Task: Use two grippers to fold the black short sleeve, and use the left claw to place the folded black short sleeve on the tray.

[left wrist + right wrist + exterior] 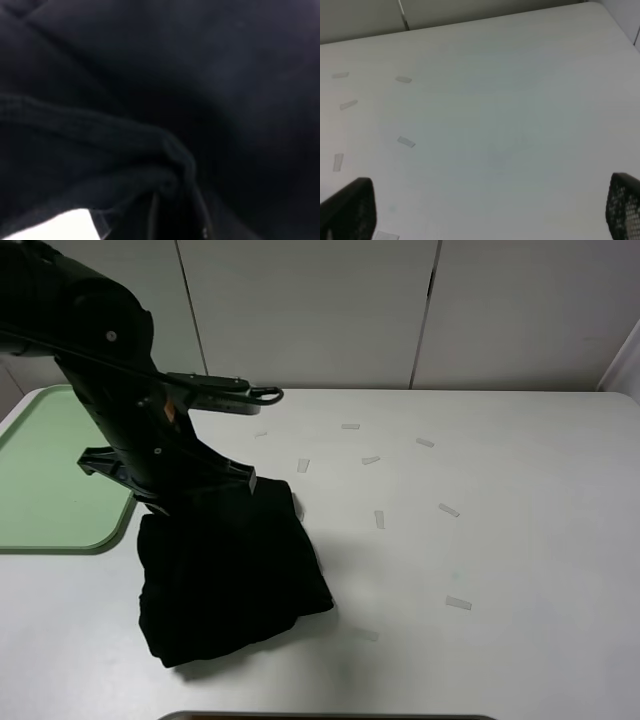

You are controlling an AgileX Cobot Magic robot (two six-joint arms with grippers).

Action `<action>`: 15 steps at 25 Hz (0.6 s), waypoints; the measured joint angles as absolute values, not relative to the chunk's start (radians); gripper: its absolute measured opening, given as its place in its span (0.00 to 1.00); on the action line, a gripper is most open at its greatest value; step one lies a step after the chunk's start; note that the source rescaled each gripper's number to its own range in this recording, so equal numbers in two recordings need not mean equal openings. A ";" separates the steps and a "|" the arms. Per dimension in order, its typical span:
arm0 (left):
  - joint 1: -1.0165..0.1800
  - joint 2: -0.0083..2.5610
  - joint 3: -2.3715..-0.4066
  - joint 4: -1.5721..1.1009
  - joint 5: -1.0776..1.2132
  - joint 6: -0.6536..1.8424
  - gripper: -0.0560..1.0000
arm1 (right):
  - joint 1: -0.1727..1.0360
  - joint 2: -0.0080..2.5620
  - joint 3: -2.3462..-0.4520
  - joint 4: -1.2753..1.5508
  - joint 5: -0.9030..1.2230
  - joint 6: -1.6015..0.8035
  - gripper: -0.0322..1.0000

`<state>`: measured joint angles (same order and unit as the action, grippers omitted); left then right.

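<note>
**A:** Where is your black short sleeve right now?

**B:** It hangs from your left gripper above the white table in a folded bundle, just beside the green tray. It is not on the tray yet. Your left arm leans over its top edge, the side near the tray.

**A:** Why is it held there?

**B:** I think you are picking it up from the top and moving it away from the tray.

**A:** What are your left jaws doing?

**B:** The left wrist view is full of black cloth, with a fold bunched up close. Your left gripper looks pinched on the shirt.

**A:** And the right gripper?

**B:** Its jaws stand wide apart over bare table with little bits of tape. It holds nothing and touches nothing. It keeps well out of your way.
</note>
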<state>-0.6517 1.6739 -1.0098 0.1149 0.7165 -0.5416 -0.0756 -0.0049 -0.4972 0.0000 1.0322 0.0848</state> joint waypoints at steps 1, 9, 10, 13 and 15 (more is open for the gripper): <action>-0.664 1.688 -1.022 0.113 0.717 -0.542 0.15 | -0.076 -0.005 -0.497 0.000 1.032 0.085 1.00; -0.734 1.801 -1.113 0.109 0.671 -0.542 0.15 | -0.076 -0.005 -0.497 0.000 1.032 0.085 1.00; -0.740 1.814 -1.120 0.108 0.654 -0.542 0.15 | -0.076 -0.005 -0.497 0.000 1.032 0.085 1.00; -0.754 1.842 -1.124 0.105 0.576 -0.542 0.24 | -0.076 -0.005 -0.497 0.000 1.032 0.085 1.00; -0.763 1.855 -1.124 0.105 0.513 -0.542 0.40 | -0.076 -0.005 -0.497 0.000 1.032 0.085 1.00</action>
<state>-0.7628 1.8552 -1.1238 0.1046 0.5126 -0.5424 -0.0756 -0.0049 -0.4972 0.0000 1.0322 0.0848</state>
